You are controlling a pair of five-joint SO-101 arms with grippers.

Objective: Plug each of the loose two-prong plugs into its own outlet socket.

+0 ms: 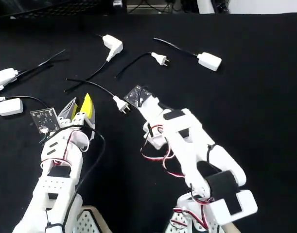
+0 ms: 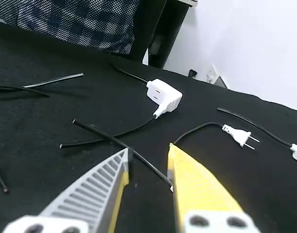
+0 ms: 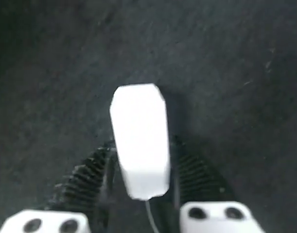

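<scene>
High view: the left pincer (image 1: pixel 80 98) is raised over the black bench (image 1: pixel 255 97), and its yellow and grey fingers are spread apart. In the left wrist view, a thin black cable (image 2: pixel 138 158) lies on the bench and is seen through the gap of this pincer (image 2: pixel 148 148). Ahead of it lies a white socket (image 2: pixel 163 95), not touching it, and farther off to the yellow finger's side lies a loose plug (image 2: pixel 238 134) with two prongs. A second plug (image 1: pixel 121 104) lies between the two arms, just beside the front end of the right arm (image 1: pixel 187 141).

In the right wrist view, the right pincer (image 3: pixel 141 145) is opening around a white block (image 3: pixel 138 131), with one black finger at each side of it. I cannot tell if this block is a plug or a socket.
</scene>
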